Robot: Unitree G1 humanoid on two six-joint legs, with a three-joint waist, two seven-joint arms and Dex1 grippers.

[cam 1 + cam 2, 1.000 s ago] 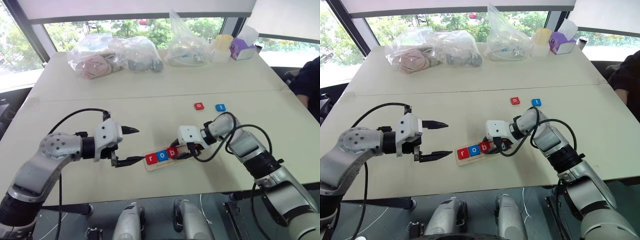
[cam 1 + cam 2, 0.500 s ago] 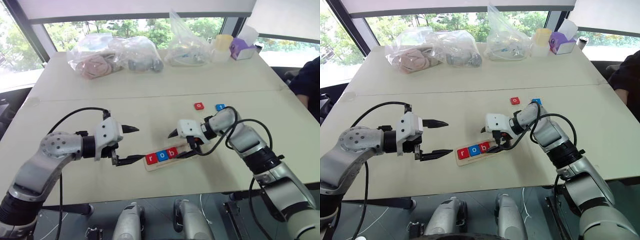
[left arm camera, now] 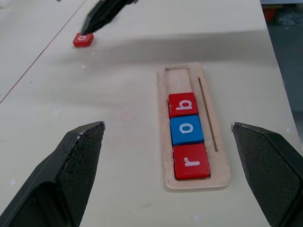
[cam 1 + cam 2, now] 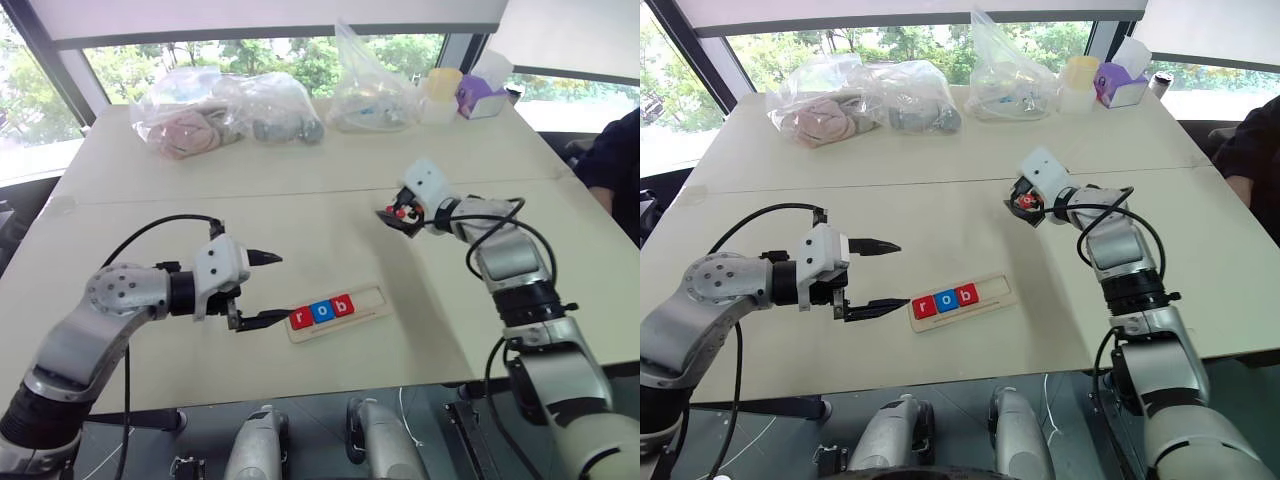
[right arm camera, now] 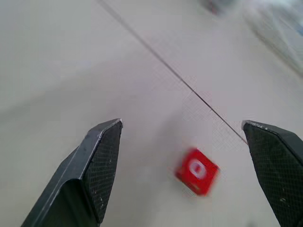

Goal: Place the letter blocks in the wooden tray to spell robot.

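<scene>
Two black fingers (image 5: 94, 170) of the right claw (image 5: 189, 165) stand wide apart over a pale tabletop (image 5: 71, 71), with a small red letter block (image 5: 197, 171) bearing a white "o" lying between them, just beside a thin dark seam (image 5: 189, 85).

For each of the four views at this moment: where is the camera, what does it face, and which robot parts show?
Left eye view: on the head, looking forward and down at the table; both arms show.
Right eye view: its stereo twin, same scene.
Left wrist view: along the open left pincer at the wooden tray with r, o, b; the right pincer's tip hangs over the red o block.
Right wrist view: along the open right pincer at that red o block.
Shared: both wrist views catch the red o block.
</scene>
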